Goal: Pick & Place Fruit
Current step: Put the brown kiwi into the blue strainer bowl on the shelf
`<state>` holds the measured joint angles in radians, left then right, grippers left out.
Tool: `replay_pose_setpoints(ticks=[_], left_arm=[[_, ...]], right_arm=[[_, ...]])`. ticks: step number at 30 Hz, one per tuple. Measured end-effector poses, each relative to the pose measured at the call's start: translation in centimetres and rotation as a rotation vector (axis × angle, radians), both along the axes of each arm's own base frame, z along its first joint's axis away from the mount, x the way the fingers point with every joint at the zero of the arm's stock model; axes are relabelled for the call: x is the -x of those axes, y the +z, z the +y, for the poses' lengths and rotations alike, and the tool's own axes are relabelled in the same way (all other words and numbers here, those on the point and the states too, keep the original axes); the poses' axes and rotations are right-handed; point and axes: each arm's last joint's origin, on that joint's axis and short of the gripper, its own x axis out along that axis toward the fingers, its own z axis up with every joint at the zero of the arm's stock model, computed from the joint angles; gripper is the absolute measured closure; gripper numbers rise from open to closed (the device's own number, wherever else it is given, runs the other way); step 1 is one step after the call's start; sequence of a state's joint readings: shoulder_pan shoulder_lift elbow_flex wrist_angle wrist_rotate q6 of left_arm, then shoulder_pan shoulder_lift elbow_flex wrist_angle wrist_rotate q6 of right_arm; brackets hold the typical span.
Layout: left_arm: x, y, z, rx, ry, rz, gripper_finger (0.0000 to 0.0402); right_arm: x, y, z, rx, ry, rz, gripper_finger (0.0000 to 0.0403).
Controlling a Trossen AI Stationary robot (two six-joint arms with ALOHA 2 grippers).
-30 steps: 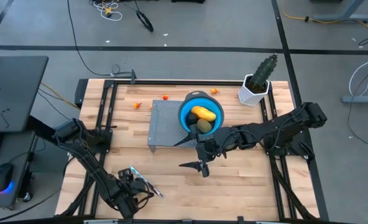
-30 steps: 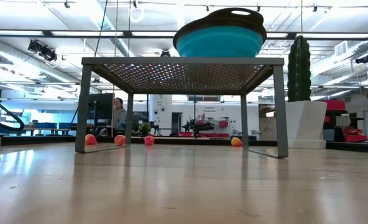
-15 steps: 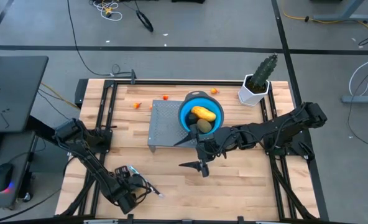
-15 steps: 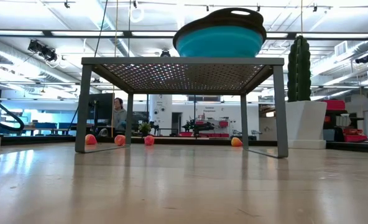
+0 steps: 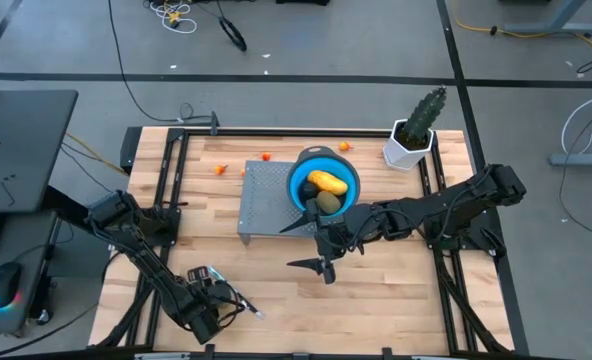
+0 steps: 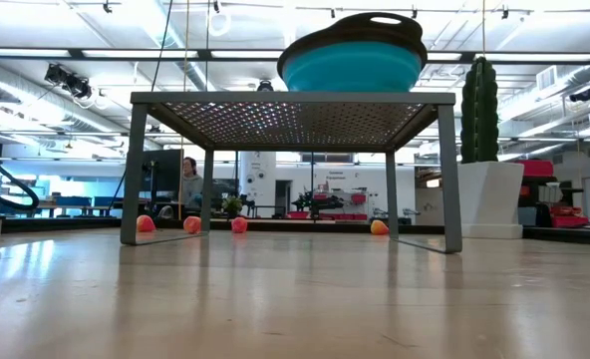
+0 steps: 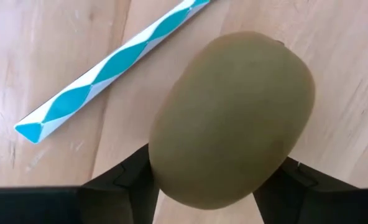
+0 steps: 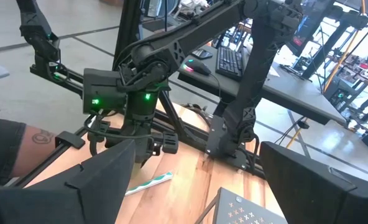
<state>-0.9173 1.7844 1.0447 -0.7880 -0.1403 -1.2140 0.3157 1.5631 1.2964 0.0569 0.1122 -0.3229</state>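
The left gripper [image 5: 219, 305] is low at the table's near-left corner, and its wrist view is filled by an olive-brown kiwi [image 7: 230, 118] sitting between the two dark fingers [image 7: 125, 180], which flank its lower sides. Whether they press it or merely bracket it cannot be told from these views. Just beside the kiwi, apart from it, lies the slim blue-and-white stick, flat on the wooden table [image 5: 276, 270]; one end runs out of the wrist view.

Farther in, past the table's middle, the right gripper [image 5: 311, 245] hangs with its fingers spread wide and nothing between them, right in front of the grey perforated stand [image 5: 261, 200]. Its own view looks back across the table at the left arm and the stick.

On the stand, just beyond the right gripper, sits the round blue bowl [image 5: 298, 180]. It holds a yellow-orange oval fruit [image 5: 328, 182] and, touching it on the near side, darker olive-brown fruits [image 5: 326, 203] (how many lie there is hard to count, since the right arm's shadow and the rim cover part of them). From the low view only the bowl's outside shows.

Beyond the stand, small orange and red pieces [image 5: 219, 169] lie loose on the table's far strip; four show under the stand in the low view. At the far-right corner stands a cactus in a white pot [image 5: 412, 140].
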Motion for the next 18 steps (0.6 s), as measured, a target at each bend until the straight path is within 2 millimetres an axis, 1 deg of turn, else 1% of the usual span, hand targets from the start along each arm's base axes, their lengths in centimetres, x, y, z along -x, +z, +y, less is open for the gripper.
replay_pose_setpoints(ticks=[5, 10, 12, 14, 18], left_arm=[[0.0, 0.0, 0.0, 0.004, -0.004, 0.005, 0.0182], [-0.1, 0.7, 0.6, 0.038, 0.005, 0.054, 0.0195], [-0.2, 1.6, 0.8, 0.045, 0.016, 0.054, 0.0198], [-0.3, 2.9, 0.9, 0.049, 0.013, 0.018, 0.0196], [-0.5, 6.7, 1.2, 0.067, 0.013, -0.175, 0.0188]], right_arm=[[0.0, 0.0, 0.0, 0.0, 0.001, 0.001, 0.0047], [0.0, 0.0, 0.0, 0.0, 0.001, 0.001, 0.0047], [0.0, 0.0, 0.0, 0.0, 0.001, 0.001, 0.0047], [0.0, 0.0, 0.0, 0.0, 0.001, 0.002, 0.0047], [0.0, -0.1, 0.1, -0.006, 0.04, 0.01, 0.0047]])
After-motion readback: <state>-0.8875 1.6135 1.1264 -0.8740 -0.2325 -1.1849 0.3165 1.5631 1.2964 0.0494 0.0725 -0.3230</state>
